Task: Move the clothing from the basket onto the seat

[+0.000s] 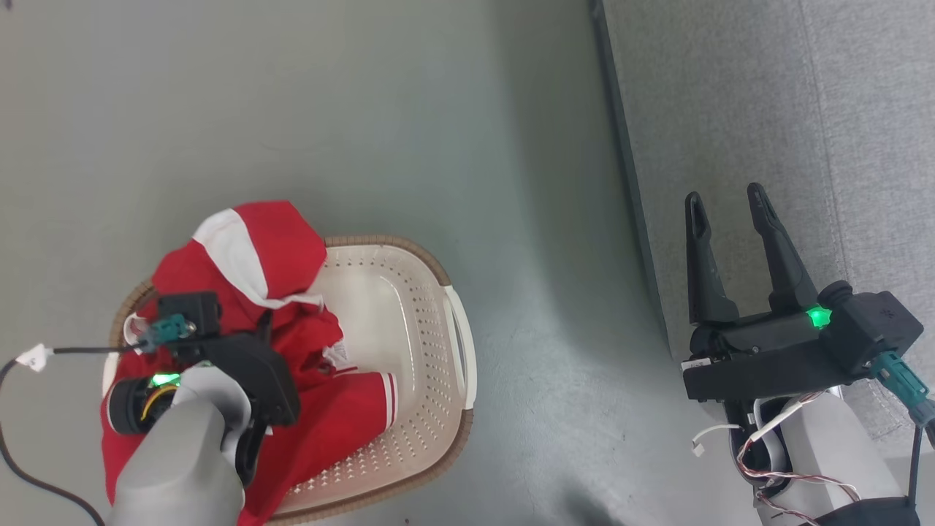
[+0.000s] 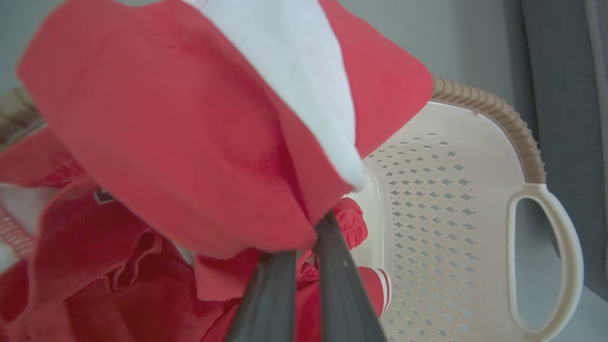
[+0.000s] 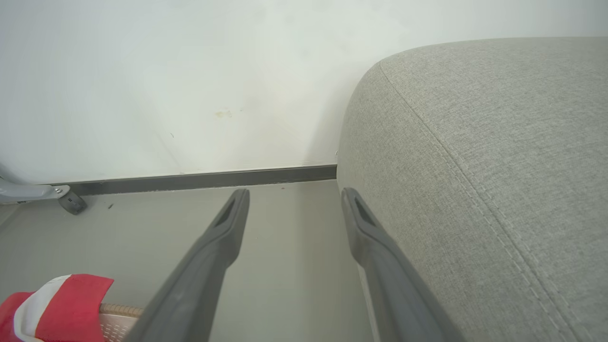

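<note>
Left gripper [image 2: 304, 240] pinches clothing [image 2: 180, 142] in basket [image 2: 475, 199] | right gripper [image 1: 724, 197] wide, empty | I count none on seat [image 1: 767, 109] yet.

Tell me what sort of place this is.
Probably a living room, or a mock-up of one: a grey upholstered seat, a laundry basket of red clothing on a bare floor, and a white wall with a dark skirting board.

The right jaws are formed of two long dark fingers [image 1: 778, 248] with slotted tips, set on a black housing [image 1: 767, 365]. Behind them a green light [image 1: 818, 316], a teal connector [image 1: 900, 376] and red-and-white wires [image 1: 785, 476] are seen. Behind the left jaws, a pale grey forearm [image 1: 182, 460] and a black cable [image 1: 95, 351] are seen.
</note>
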Robot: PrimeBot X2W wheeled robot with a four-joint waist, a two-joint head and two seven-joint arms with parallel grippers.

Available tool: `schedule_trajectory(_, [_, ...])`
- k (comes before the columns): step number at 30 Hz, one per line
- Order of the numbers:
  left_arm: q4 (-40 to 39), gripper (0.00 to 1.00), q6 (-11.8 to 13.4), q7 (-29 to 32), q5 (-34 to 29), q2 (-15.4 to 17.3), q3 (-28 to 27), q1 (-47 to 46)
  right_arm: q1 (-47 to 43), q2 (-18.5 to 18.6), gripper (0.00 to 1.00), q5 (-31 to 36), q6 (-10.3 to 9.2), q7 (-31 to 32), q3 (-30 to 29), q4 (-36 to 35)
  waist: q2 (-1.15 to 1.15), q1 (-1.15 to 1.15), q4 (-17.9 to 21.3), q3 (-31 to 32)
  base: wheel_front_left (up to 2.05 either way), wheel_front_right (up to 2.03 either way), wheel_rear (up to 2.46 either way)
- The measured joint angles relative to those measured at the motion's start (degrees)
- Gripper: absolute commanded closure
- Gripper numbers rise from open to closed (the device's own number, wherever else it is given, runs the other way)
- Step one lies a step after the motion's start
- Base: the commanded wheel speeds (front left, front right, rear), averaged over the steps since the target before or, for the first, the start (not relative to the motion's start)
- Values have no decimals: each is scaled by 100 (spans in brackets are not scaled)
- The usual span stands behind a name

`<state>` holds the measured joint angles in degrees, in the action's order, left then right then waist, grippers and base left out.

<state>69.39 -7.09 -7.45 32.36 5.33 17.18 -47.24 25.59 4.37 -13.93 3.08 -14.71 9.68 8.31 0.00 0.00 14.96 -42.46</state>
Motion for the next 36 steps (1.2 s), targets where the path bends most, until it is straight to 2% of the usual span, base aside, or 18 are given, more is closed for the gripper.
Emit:
schedule_trajectory(10, [-229, 100, -5, -333, -164, -13, 415, 312, 7, 20, 0, -70, 58, 0, -276, 302, 0, 0, -110, 561, 0, 0, 0])
schedule_trajectory(17, [-648, 100, -5, -500, -148, -35, 759, 708, -53, 36, 0, -130, 175, 0, -343, 563, 0, -1, -245, 1099, 0, 0, 0])
schedule_trajectory(29, [-1508, 100, -5, -627, 36, -91, 1205, 1249, -318, 141, 0, -277, 298, 0, -441, 964, -1, -1, -494, 1948, 0, 0, 0])
schedule_trajectory(36, [-2281, 100, -5, -642, 215, -94, 1671, 1374, -708, 198, 0, -456, 347, 0, -475, 1105, -1, -1, -686, 2516, 0, 0, 0])
